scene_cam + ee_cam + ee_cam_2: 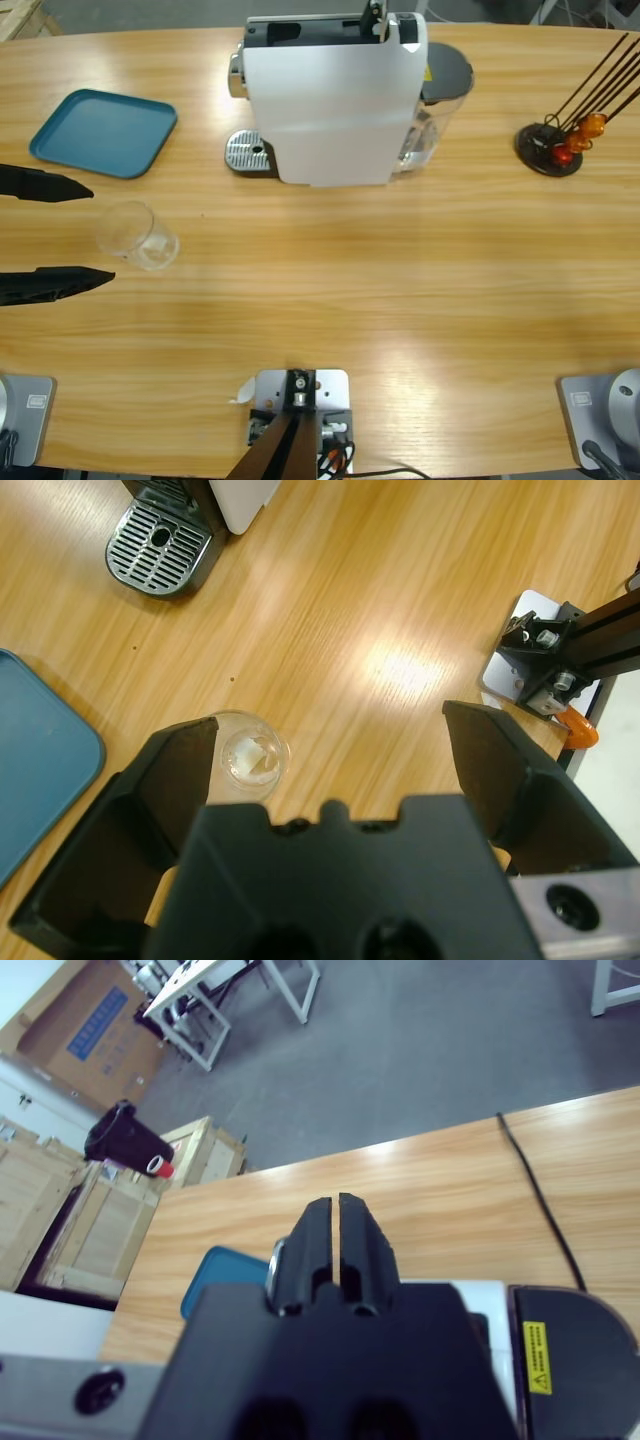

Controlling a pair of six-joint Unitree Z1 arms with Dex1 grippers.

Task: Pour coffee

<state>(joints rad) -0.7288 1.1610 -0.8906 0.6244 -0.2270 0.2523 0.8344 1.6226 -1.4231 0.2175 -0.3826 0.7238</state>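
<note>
A small clear glass tumbler (138, 236) stands on the table left of centre, and no coffee is in view in it. My left gripper (102, 234) comes in from the left edge, open wide, with the tumbler just past its fingertips. In the left wrist view the tumbler (250, 760) sits close to the left jaw of the left gripper (325, 725), untouched. The white coffee machine (330, 100) stands at the back centre with its metal drip grate (248, 153) facing left. My right gripper (338, 1205) is shut, hovering above the machine's top.
A teal tray (100, 130) lies at the back left, beyond the tumbler. A black stand with orange and red capsules (555, 145) is at the back right. The machine's dark water tank lid (445, 75) is on its right side. Beyond the table are wooden crates (80, 1220).
</note>
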